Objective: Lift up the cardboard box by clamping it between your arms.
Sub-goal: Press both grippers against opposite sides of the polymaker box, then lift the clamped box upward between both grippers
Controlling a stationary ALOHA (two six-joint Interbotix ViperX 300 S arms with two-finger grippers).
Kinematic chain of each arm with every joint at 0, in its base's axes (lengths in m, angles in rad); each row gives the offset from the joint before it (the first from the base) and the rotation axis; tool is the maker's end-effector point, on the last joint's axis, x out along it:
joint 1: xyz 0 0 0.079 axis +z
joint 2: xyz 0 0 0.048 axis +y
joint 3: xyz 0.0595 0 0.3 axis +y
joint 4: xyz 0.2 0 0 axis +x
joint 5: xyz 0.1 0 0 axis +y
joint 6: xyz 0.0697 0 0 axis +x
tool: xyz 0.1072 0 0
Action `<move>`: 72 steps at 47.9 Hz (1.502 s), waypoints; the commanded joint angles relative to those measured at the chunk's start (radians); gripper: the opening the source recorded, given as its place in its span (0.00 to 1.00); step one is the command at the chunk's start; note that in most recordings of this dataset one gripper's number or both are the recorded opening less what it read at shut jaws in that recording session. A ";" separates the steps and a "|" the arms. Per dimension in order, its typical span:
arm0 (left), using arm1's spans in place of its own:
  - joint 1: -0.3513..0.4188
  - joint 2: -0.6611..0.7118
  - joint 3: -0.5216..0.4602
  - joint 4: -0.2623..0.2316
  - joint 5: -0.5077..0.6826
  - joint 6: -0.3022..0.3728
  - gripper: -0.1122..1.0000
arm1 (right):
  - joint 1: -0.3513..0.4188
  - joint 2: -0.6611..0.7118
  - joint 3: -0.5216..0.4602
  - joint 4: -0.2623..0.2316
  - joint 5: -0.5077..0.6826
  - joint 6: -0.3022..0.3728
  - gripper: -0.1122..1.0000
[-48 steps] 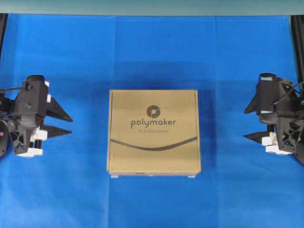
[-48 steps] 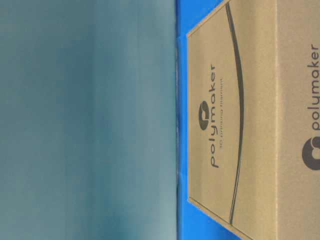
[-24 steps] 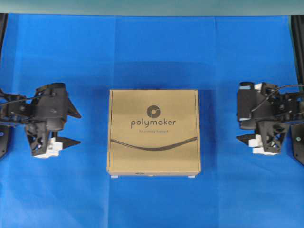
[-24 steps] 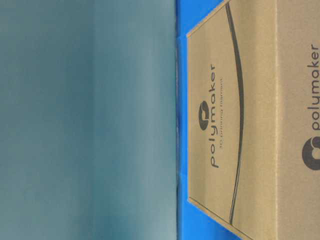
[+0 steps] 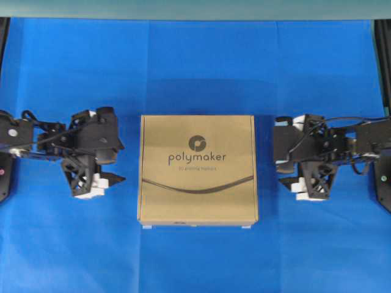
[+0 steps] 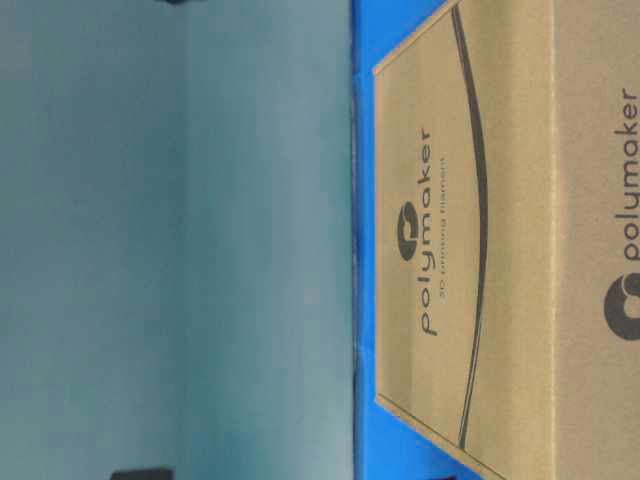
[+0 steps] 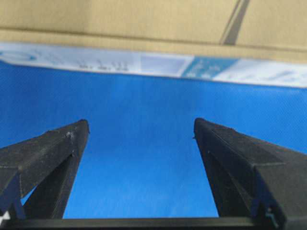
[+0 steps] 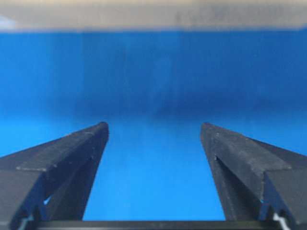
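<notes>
The flat brown cardboard box (image 5: 197, 170) with the "polymaker" logo lies on the blue cloth in the middle of the overhead view. It fills the right side of the table-level view as the cardboard box (image 6: 480, 240). My left gripper (image 5: 122, 162) stands open just left of the box, fingertips pointing at its side, a small gap apart. My right gripper (image 5: 277, 163) stands open just right of the box, also apart from it. In the left wrist view the gripper (image 7: 140, 122) faces the box side (image 7: 144, 19) with its white-blue label. The right wrist view shows the gripper (image 8: 154, 125) empty, the box (image 8: 153, 17) blurred ahead.
The blue cloth (image 5: 195, 67) covers the whole table. A teal wall (image 5: 195, 8) runs along the back. Black frame posts (image 5: 382, 61) stand at the far corners. Small dark shapes (image 6: 140, 472) show at the top and bottom edges of the table-level view.
Both arms have moved inward from the table's sides toward the box, and both grippers' jaws have spread wider. The box has not moved.
</notes>
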State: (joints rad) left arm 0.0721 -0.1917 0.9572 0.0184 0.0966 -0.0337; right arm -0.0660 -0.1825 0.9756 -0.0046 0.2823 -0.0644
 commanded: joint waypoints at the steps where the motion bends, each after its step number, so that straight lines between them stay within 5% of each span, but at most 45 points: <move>1: -0.003 0.031 -0.034 0.003 -0.012 0.000 0.87 | 0.000 0.029 -0.038 -0.002 -0.035 -0.014 0.99; 20: -0.003 0.144 -0.115 0.002 -0.018 0.014 0.87 | -0.002 0.156 -0.133 -0.002 -0.081 -0.015 0.99; 46: 0.000 0.130 -0.152 0.003 0.005 0.011 0.87 | -0.002 0.156 -0.175 0.003 -0.074 -0.006 0.99; 72: 0.008 -0.064 -0.341 0.003 0.339 0.035 0.87 | 0.003 -0.017 -0.387 0.012 0.348 0.000 0.99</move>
State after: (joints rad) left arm 0.0736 -0.1963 0.6995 0.0261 0.4249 0.0046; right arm -0.0644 -0.1534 0.6719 -0.0031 0.6075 -0.0752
